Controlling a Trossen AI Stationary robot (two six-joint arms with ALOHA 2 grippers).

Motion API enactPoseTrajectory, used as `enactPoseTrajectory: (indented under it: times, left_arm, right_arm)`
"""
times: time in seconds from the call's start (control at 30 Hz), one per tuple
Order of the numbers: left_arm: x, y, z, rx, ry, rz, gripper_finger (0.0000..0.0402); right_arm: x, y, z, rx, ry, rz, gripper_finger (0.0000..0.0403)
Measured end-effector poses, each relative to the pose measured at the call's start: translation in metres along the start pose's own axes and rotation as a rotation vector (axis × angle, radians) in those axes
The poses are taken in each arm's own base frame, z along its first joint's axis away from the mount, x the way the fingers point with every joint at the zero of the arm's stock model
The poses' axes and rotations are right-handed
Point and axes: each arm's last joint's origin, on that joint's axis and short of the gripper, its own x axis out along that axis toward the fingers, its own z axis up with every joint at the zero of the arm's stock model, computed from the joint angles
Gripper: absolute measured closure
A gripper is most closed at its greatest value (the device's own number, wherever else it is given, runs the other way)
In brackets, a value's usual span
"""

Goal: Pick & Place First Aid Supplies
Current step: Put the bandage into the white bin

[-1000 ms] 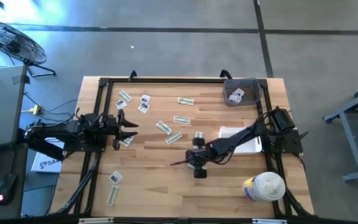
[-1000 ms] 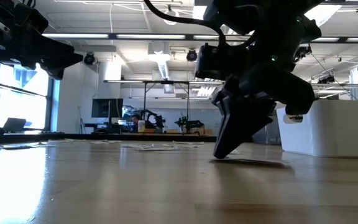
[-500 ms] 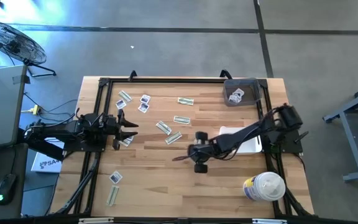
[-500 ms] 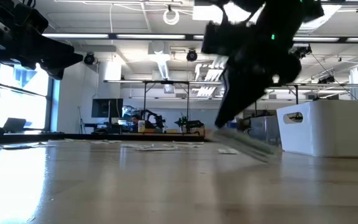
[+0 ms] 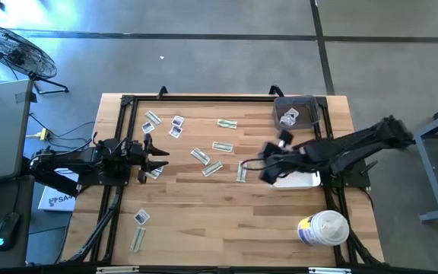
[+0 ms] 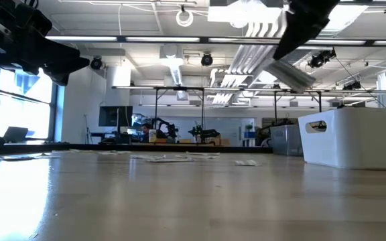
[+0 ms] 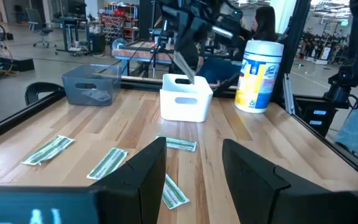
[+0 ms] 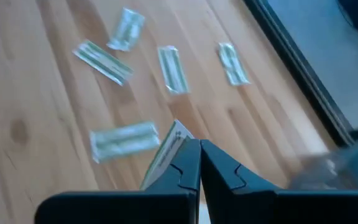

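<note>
Several pale green strip packets (image 5: pixel 222 146) and small white sachets (image 5: pixel 176 125) lie flat on the wooden table. My right gripper (image 8: pixel 199 146) is raised above the table's middle, beside the white bin (image 5: pixel 299 176), and is shut on one strip packet (image 8: pixel 166 152). That strip also shows high up in the low view (image 6: pixel 293 72) and the left wrist view (image 7: pixel 184 62). My left gripper (image 7: pixel 194 174) waits open at the table's left side (image 5: pixel 154 161), with a strip (image 7: pixel 173 194) on the table below its fingers. My right gripper pinches the strip packet between its two fingers by one end (image 8: pixel 180 138). The fingers come from above, slanting down. The strip is lifted clear of the table and hangs tilted below the fingers (image 6: pixel 293 72).
A grey tray (image 5: pixel 293 113) with a few packets stands at the far right corner. A large white tub (image 5: pixel 324 228) with a yellow-blue label stands near the right front. Black frame rails (image 5: pixel 128 106) border the table. Bare wood lies in the near middle.
My right gripper has risen from the table near the middle and moved toward the right and far edge, toward the white bin, staying shut. The strip it holds went from touching the table to lifted clear and high above it.
</note>
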Motion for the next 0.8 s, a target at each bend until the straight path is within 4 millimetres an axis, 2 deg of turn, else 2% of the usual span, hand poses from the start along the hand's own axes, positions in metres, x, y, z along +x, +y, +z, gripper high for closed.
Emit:
enactPoseTrajectory:
  times: [0.13, 0.23, 0.5, 0.67, 0.8]
  left_arm:
    - [0.000, 0.000, 0.000, 0.000, 0.000, 0.000, 0.0246]
    - [0.000, 0.000, 0.000, 0.000, 0.000, 0.000, 0.0246]
    - [0.000, 0.000, 0.000, 0.000, 0.000, 0.000, 0.0246]
    - [0.000, 0.000, 0.000, 0.000, 0.000, 0.000, 0.0246]
    - [0.000, 0.000, 0.000, 0.000, 0.000, 0.000, 0.0246]
  right_arm:
    - [-0.016, -0.020, -0.013, -0.066, 0.084, 0.020, 0.0402]
    - [-0.015, -0.023, -0.028, -0.175, 0.164, 0.106, 0.0401]
    - [0.027, -0.012, -0.080, -0.226, 0.270, 0.240, 0.0402]
    - [0.047, -0.012, -0.106, -0.210, 0.265, 0.188, 0.0399]
    - [0.053, -0.014, -0.116, -0.131, 0.264, 0.121, 0.0395]
